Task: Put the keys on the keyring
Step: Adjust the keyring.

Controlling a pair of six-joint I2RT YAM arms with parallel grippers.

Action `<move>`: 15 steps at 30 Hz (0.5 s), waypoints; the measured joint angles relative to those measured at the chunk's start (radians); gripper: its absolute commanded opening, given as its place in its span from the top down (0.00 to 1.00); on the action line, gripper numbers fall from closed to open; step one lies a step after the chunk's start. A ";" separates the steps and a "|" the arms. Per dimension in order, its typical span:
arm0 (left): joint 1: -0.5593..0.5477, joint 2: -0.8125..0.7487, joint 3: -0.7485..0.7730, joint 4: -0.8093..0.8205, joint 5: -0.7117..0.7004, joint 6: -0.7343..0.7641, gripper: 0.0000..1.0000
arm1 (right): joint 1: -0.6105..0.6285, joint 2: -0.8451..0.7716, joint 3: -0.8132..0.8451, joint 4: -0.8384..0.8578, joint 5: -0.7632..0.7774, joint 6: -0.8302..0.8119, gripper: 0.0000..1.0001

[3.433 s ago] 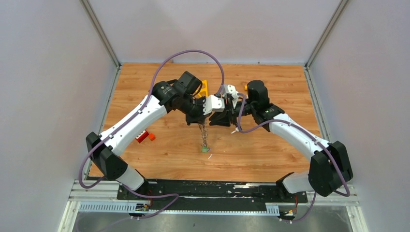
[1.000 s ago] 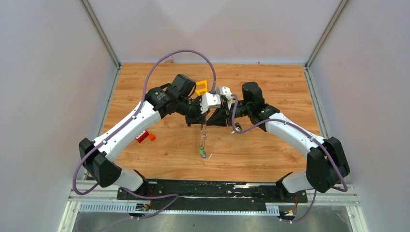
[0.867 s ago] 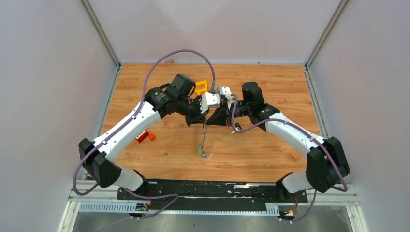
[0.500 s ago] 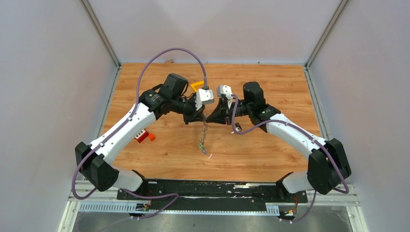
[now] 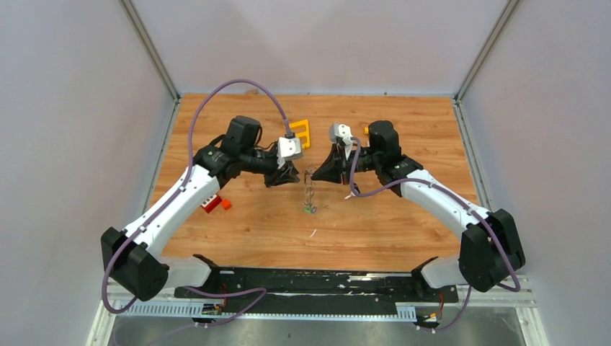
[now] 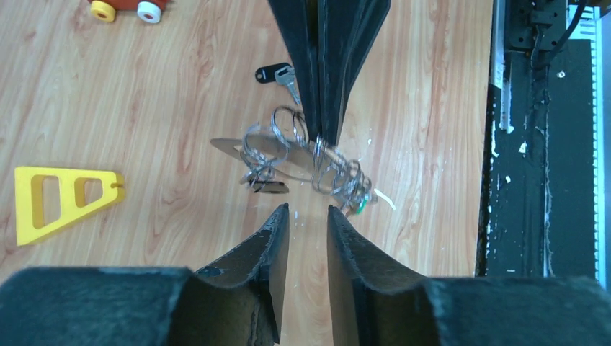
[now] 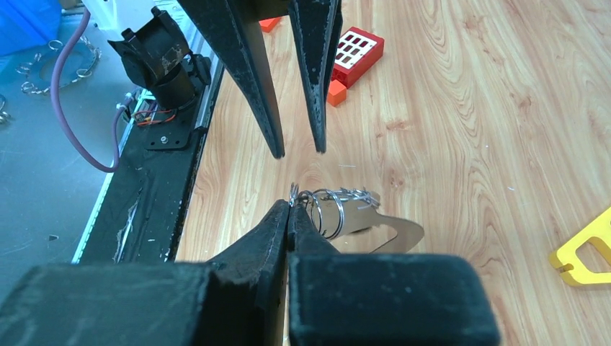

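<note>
Over the table (image 5: 238, 223), well away from its edges, the keyring (image 7: 382, 232) is pinched in the right gripper (image 7: 290, 205), fingers pressed together; the left gripper (image 6: 308, 210) is held spread just beside it.

The top camera sits above and behind my bases, looking down over the whole table (image 5: 403, 122). The wrist cameras sight closely along my left gripper (image 6: 308, 210) and right gripper (image 7: 289, 207), facing each other. Both share the keyring (image 6: 281, 148) (image 7: 346, 220) and the yellow triangle (image 6: 65, 202) (image 7: 587, 249).
</note>
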State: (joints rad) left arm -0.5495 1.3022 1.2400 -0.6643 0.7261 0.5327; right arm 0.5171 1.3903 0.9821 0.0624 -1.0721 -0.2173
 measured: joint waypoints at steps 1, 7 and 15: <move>0.013 -0.016 -0.028 0.021 0.014 0.003 0.64 | -0.003 0.000 -0.002 0.003 -0.003 0.008 1.00; 0.041 -0.112 -0.208 0.198 0.108 0.017 0.61 | -0.018 -0.001 -0.010 0.056 -0.016 0.086 1.00; 0.040 -0.139 -0.373 0.541 0.230 -0.084 0.63 | -0.027 -0.001 -0.042 0.206 -0.047 0.248 1.00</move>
State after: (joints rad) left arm -0.5091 1.1633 0.8669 -0.1234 0.9562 0.4492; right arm 0.4896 1.3895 0.9405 0.2680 -1.1194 0.0307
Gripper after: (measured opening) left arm 0.382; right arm 0.013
